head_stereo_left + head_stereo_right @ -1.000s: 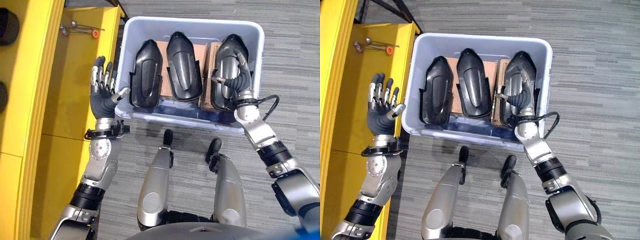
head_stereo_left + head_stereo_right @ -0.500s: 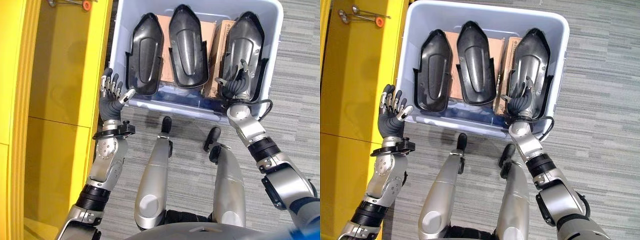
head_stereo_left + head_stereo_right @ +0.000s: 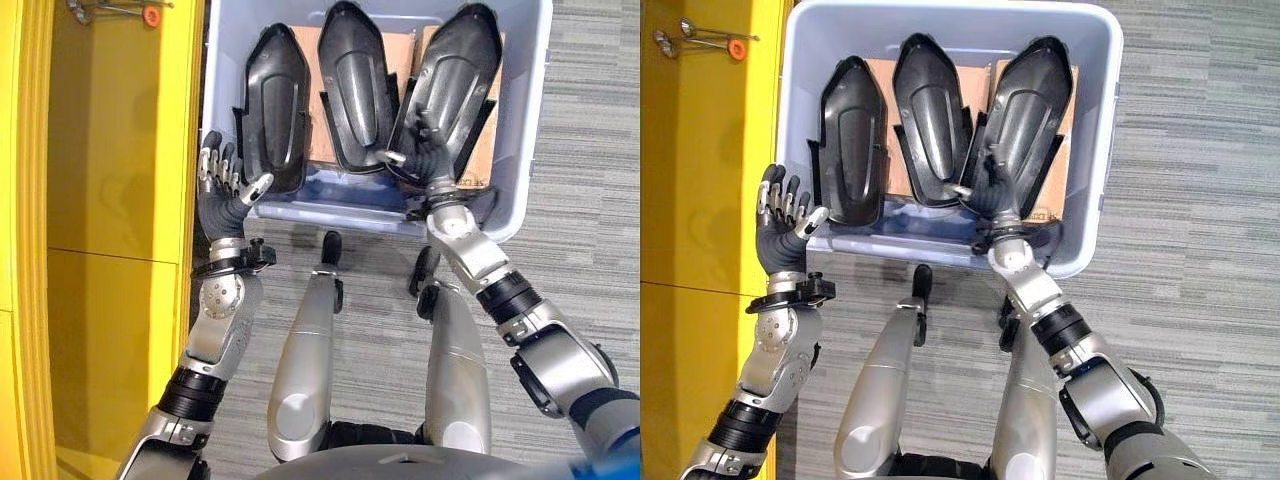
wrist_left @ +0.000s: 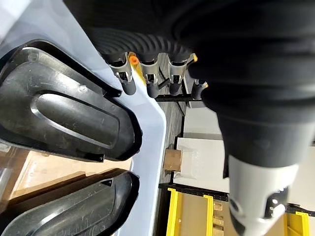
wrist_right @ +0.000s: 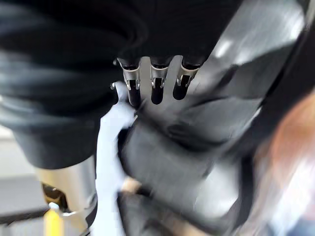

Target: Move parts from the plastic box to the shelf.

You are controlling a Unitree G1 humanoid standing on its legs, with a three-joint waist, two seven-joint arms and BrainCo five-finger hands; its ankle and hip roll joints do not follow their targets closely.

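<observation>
- Far left stands the yellow shelf (image 3: pixel 120 150), the drop-off for the parts; a small orange-tipped tool (image 3: pixel 125 12) lies at its far end.
- Next comes the left hand (image 3: pixel 222 195), fingers straight and spread, holding nothing. It hovers just beside the box's near-left corner, palm facing the box, likely ready to help.
- Now the plastic box (image 3: pixel 535 120) on the grey carpet (image 3: pixel 590 250): three black moulded parts lie side by side on brown cardboard (image 3: pixel 310 100).
- The left part (image 3: pixel 272 105) and middle part (image 3: pixel 352 85) lie flat and straight, untouched.
- The right part (image 3: pixel 455 85) is tilted, its near end swung toward the middle one.
- The right hand (image 3: pixel 985 195) is on that near end, fingers open against it. It looks like a push, not a grasp, though the blurred wrist view leaves me unsure how firm.
</observation>
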